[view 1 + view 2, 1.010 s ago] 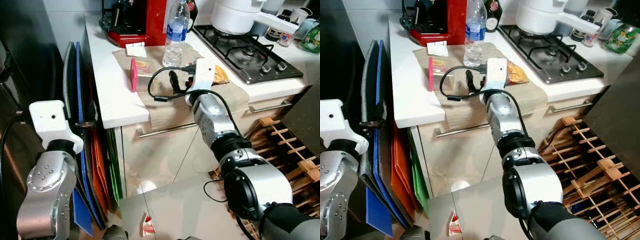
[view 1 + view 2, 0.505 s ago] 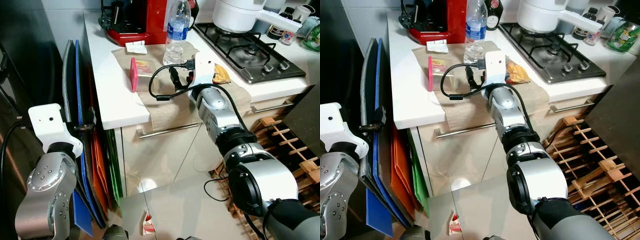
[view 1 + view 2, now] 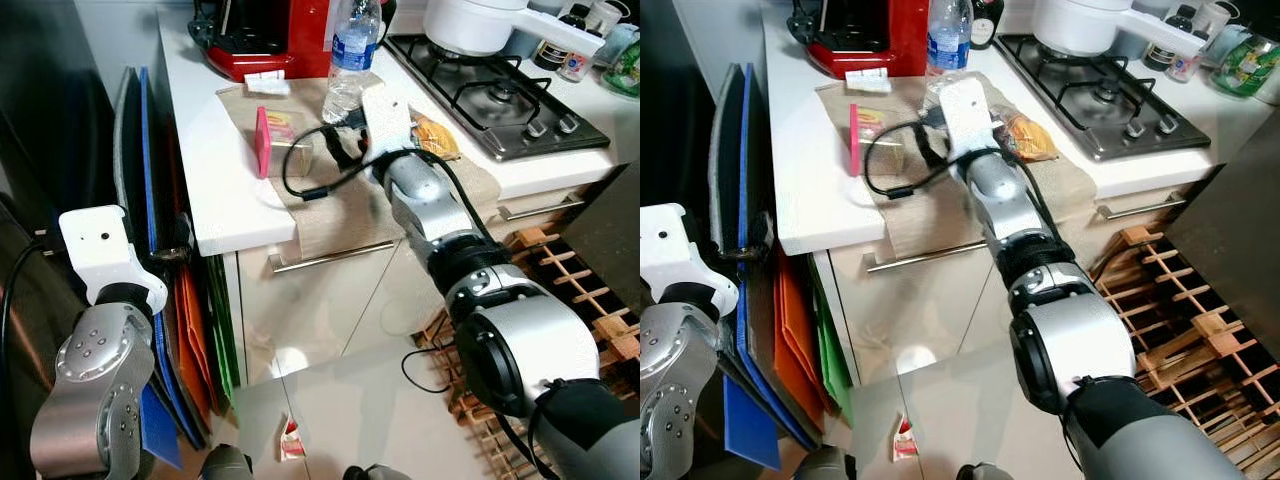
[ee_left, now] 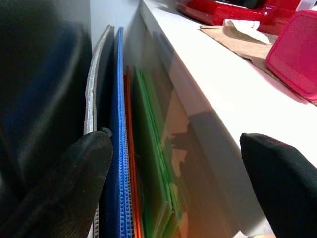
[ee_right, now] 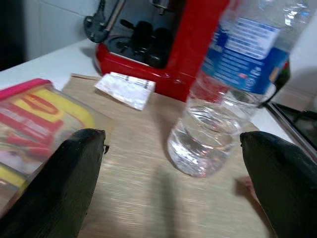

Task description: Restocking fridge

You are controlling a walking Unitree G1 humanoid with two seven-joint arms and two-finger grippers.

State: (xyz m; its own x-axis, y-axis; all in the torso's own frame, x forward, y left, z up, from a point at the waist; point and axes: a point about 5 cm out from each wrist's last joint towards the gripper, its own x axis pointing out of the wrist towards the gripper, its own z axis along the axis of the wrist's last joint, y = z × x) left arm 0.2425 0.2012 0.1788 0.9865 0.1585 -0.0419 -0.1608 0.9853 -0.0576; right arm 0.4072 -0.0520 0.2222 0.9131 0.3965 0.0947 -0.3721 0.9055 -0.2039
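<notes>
A clear water bottle (image 3: 350, 60) with a blue label stands upright on a beige cloth (image 3: 340, 205) on the white counter. My right gripper (image 3: 340, 142) hovers over that cloth just short of the bottle (image 5: 223, 109), open with nothing between its fingers. A pink-lidded food box (image 3: 275, 140) stands on its edge beside the gripper, on its left. An orange snack packet (image 3: 437, 135) lies to its right. My left gripper (image 4: 173, 148) is open and low, beside the counter's end, facing coloured boards (image 4: 124, 163).
A red coffee machine (image 3: 265, 35) stands behind the bottle. A gas hob (image 3: 500, 95) with a white pot (image 3: 470, 20) lies to the right. A dark fridge (image 3: 40, 100) is on the left, a wooden rack (image 3: 580, 300) on the right floor.
My right gripper has moved back and to the left across the cloth, closer to the bottle. The left arm has hardly moved. The camera has shifted a little.
</notes>
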